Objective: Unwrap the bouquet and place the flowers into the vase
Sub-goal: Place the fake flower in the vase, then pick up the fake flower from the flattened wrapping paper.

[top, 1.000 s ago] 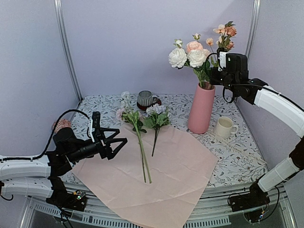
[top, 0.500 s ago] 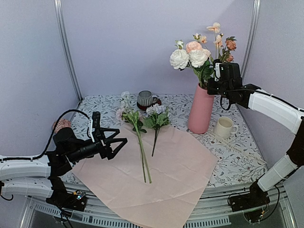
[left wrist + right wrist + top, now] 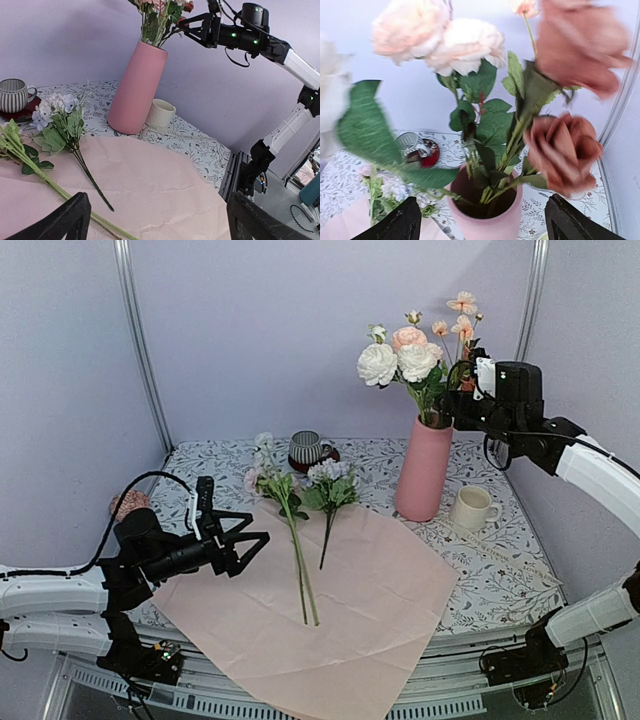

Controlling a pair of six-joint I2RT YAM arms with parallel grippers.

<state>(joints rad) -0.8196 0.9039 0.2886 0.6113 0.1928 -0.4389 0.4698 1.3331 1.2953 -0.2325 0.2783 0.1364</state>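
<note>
Flowers point(image 3: 410, 355) stood in the pink vase point(image 3: 423, 470) at the far right, and more stems lay on the paper point(image 3: 330, 620).
The right claw point(image 3: 192, 31) hung spread wide just beside the blooms above the vase mouth, pinching nothing. The left claw point(image 3: 248, 540) hovered, spread, over the near left of the flat paper. A white-and-pink spray point(image 3: 290, 510) and a lilac sprig point(image 3: 330, 485) lay across the paper's far edge.

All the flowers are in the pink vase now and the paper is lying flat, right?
Not all of them. Some flowers stand in the pink vase, but a few loose stems lie on the paper, which is flat. The top view shows it.
</note>
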